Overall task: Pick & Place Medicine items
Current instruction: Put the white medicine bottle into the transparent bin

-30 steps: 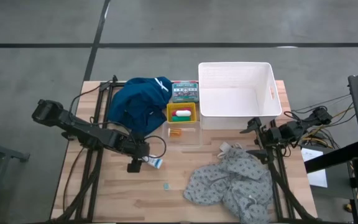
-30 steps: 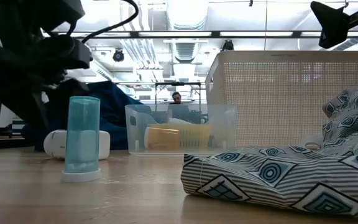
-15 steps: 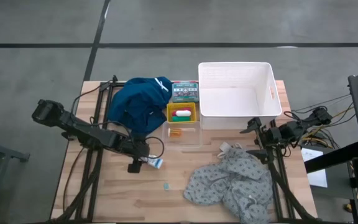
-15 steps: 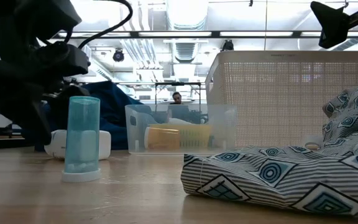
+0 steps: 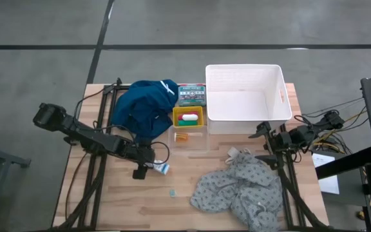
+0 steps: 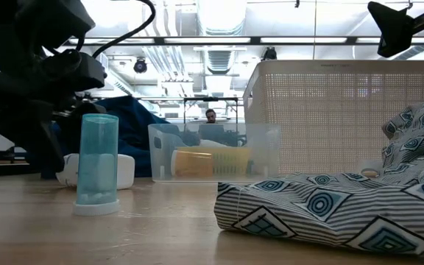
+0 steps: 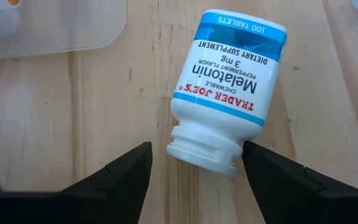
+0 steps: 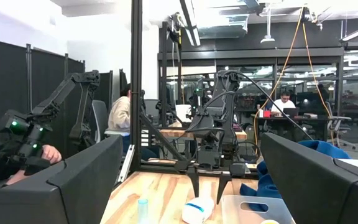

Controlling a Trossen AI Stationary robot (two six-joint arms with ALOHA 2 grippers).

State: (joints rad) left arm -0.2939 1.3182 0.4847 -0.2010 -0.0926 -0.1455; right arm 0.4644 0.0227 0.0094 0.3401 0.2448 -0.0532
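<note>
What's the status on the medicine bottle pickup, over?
Left gripper open, straddling the white-and-blue bottle, lying on its side. Right gripper open, parked beside the white basket. Nothing blocking.

My left arm (image 5: 82, 134): dark, jointed, black cable looped at wrist | my left gripper (image 7: 194, 177): two matte black wedge fingers | my right arm (image 5: 295, 136): dark, black and orange cables trailing off

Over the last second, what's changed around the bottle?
The left gripper has edged a little lower around the bottle and its fingers have narrowed slightly; they straddle the cap end without gripping yet. The bottle lies on its side where it was. The right gripper, open, the teal vial, the bins and both cloths stayed put.
</note>
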